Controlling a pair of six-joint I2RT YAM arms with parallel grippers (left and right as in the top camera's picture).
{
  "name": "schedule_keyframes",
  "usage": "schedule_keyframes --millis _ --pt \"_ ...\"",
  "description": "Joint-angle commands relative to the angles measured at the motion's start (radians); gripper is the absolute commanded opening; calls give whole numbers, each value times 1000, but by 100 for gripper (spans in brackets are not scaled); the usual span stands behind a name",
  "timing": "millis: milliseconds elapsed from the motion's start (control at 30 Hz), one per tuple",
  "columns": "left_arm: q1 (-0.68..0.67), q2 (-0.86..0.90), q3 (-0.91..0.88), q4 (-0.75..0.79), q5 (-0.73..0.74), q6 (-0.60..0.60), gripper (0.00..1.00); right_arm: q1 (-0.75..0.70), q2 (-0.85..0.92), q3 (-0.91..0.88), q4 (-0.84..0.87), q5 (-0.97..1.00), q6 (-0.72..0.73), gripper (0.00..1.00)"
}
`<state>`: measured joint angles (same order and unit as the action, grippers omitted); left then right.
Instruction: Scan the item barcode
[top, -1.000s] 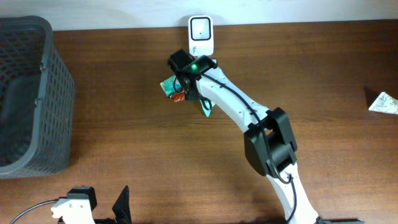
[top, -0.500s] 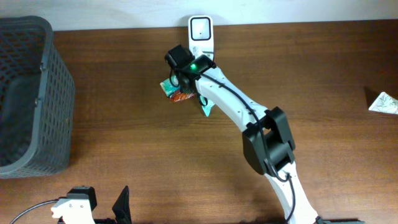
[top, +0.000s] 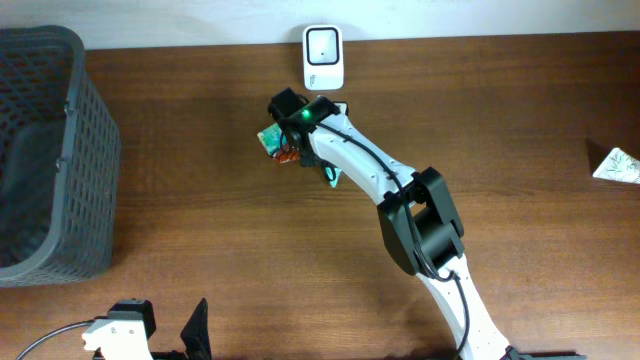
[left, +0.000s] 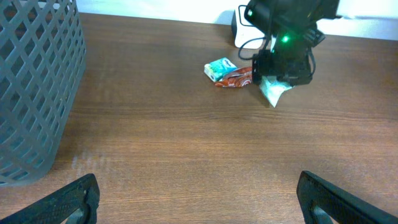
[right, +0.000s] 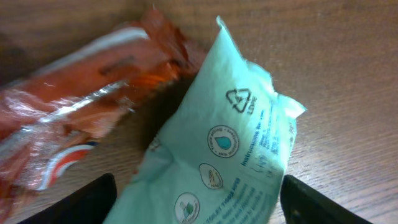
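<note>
A mint-green packet (right: 230, 143) with printed symbols lies on the wooden table beside an orange wrapper (right: 81, 93). My right gripper (right: 196, 205) hangs low over the mint packet, open, one finger on each side of it and very close to its edges. In the overhead view the right gripper (top: 305, 150) covers most of the mint packet (top: 331, 177), next to the orange wrapper (top: 288, 155) and a small teal pack (top: 269, 138). The white scanner (top: 323, 56) stands at the far edge just behind. My left gripper (left: 199, 202) is open over bare wood at the near edge.
A dark mesh basket (top: 50, 150) fills the left end of the table. A white and green packet (top: 615, 165) lies at the right edge. The right arm stretches diagonally from the near side to the items.
The right gripper has shifted slightly toward the near side over the mint packet and its jaws have narrowed. The left gripper has not moved.
</note>
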<state>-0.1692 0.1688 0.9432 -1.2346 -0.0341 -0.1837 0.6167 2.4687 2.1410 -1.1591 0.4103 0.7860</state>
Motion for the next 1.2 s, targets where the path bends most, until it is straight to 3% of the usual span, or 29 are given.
schedule_keyframes --millis 0,100,200,433,500,700,933,1167 --pt "2 -7 -2 2 -7 -3 99 -3 20 2 -19 13 9 74" --pt "2 -7 -2 2 -7 -3 99 -4 27 2 -36 13 9 72" --pt "2 -7 -2 2 -7 -3 99 -3 37 2 -48 11 9 49" --pt "2 -7 -2 2 -7 -3 99 -18 -31 34 -143 -20 8 18" --pt "2 -7 -2 2 -7 -3 99 -37 -66 79 -165 -79 -53 5" --pt "2 -7 -2 2 -7 -3 99 -119 -112 167 -164 -465 -332 4" --pt "2 -7 -2 2 -7 -3 99 -258 -109 151 -151 -1121 -649 5" --pt "2 -7 -2 2 -7 -3 99 -351 -106 -77 -82 -1403 -678 5"
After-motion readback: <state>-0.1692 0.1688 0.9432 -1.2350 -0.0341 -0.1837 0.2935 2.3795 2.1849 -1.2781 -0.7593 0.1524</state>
